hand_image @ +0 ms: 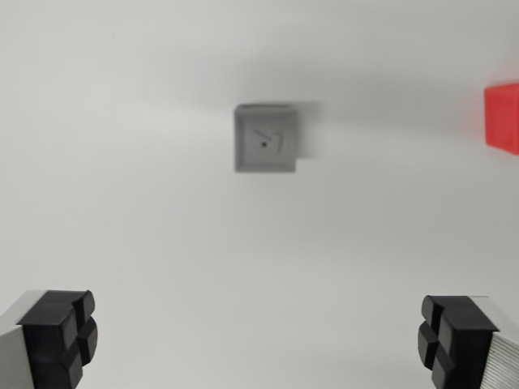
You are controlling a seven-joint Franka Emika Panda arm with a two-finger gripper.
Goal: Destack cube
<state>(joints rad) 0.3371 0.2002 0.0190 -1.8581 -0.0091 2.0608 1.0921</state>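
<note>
In the wrist view, a plain white worktop (162, 243) fills the frame; a small grey cube with a dark dot and faint marks on its top face (265, 139) sits alone near the middle, slightly blurred; a bright red cube (503, 117) is cut off by the wrist view's right edge, well apart from the grey one; the tool (259, 340) hangs spread wide, its black-padded fingers (61, 332) at both lower corners, holding nothing.

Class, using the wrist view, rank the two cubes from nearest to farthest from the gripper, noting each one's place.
1. Gray cube: mid-view, ahead of the open gripper.
2. Red cube: at the wrist view's right edge, partly cut off.
</note>
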